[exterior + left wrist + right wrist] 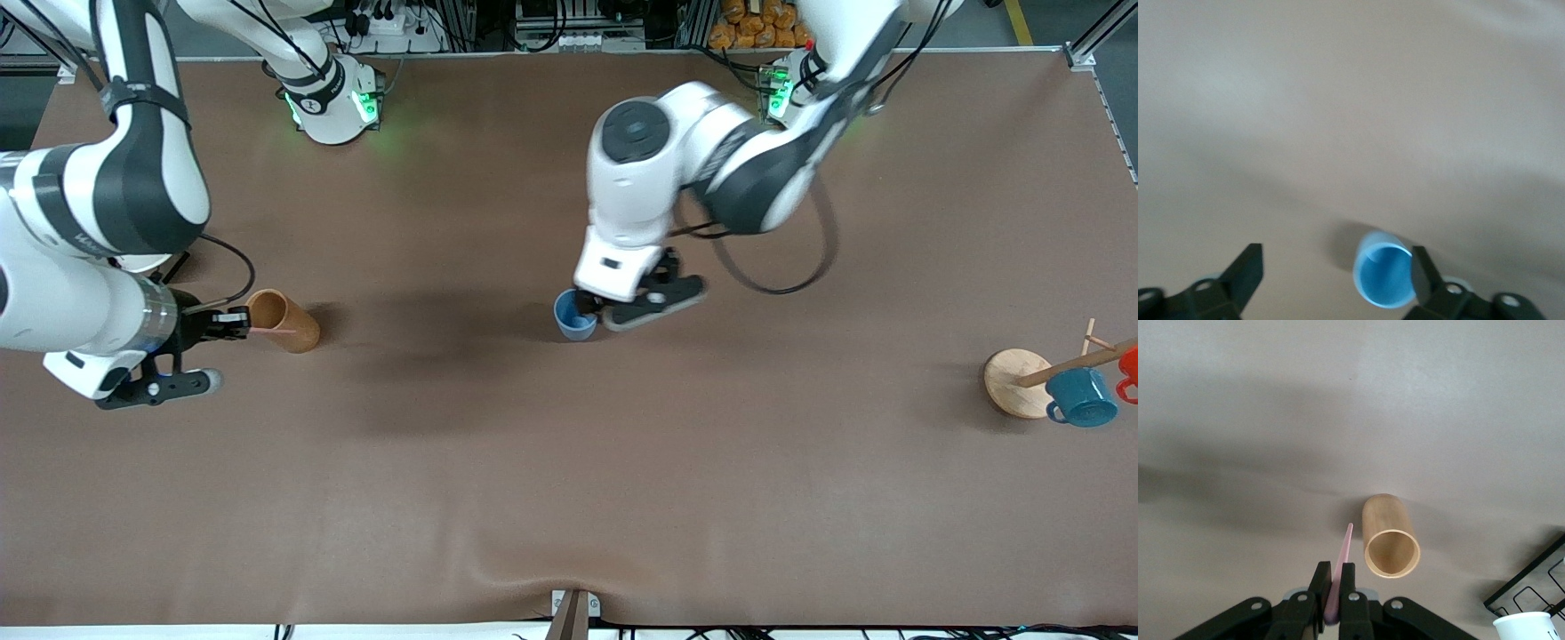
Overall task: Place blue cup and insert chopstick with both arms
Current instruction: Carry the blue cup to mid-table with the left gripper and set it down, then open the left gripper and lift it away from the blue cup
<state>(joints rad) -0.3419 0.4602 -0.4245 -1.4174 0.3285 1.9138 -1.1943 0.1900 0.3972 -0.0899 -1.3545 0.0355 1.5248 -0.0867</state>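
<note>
The blue cup (574, 316) stands upright mid-desk (498, 462). The left gripper (1337, 273), jaws wide, is already well clear of its rim. The right gripper (233, 324), beside the wooden tube (283, 321), well apart from the cup, pinches the chopstick (1340, 568); carry it over, tip down.

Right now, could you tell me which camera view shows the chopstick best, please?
The right wrist view: the chopstick sticks out in plain sight from the shut jaws of the right gripper, beside the wooden tube. The front view shows it only as a faint thin line; the left wrist view does not show it.
</note>
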